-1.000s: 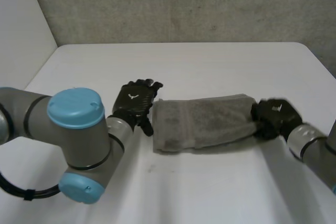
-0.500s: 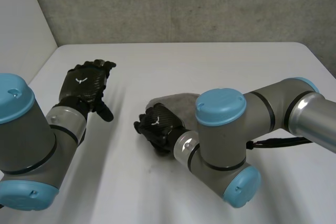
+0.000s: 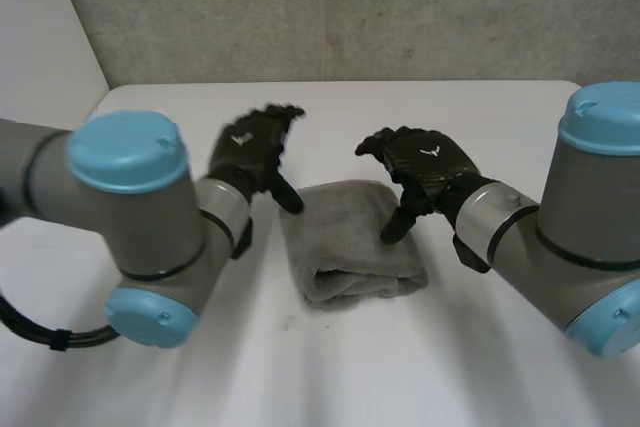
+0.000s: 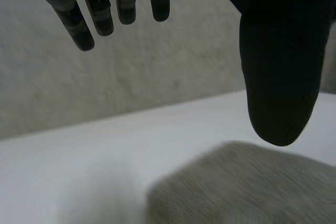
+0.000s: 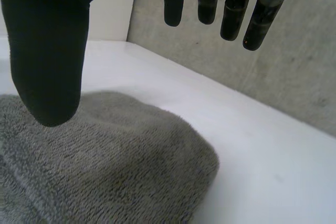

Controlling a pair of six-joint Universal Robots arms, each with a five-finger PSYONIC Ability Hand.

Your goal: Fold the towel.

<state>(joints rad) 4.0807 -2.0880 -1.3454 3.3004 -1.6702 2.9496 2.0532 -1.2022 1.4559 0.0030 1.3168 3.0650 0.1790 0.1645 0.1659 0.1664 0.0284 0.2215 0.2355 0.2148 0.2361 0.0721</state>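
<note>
One second ago the towel (image 3: 347,237) was a long, low strip across the table (image 3: 330,367), with the right hand (image 3: 425,165) closed on its right end and the left hand (image 3: 252,150) just beside its left end. Half a second ago the right arm was reaching across to the left with that end. Now the strip is gone and the towel is a short, thick packet, so the right end has been laid over the left part. I judge that this fold is done.

Both hands have come off the cloth. The left hand is above the towel's far left corner, with its fingers straight and spread and its thumb pointing down; it holds nothing. The right hand is over the towel's right side, also with its fingers apart and relaxed, holding nothing. Its thumb hangs close above the cloth, and I cannot tell if the tip touches it.

The towel lies near the middle of the table, between the two hands. It is grey terry cloth, soft and thick. Its near edge is round and bulky where the layers lie on each other, and its outline is not quite square, being wider at the near side. Probably only a small tidying of the edges is left, if any.
</note>
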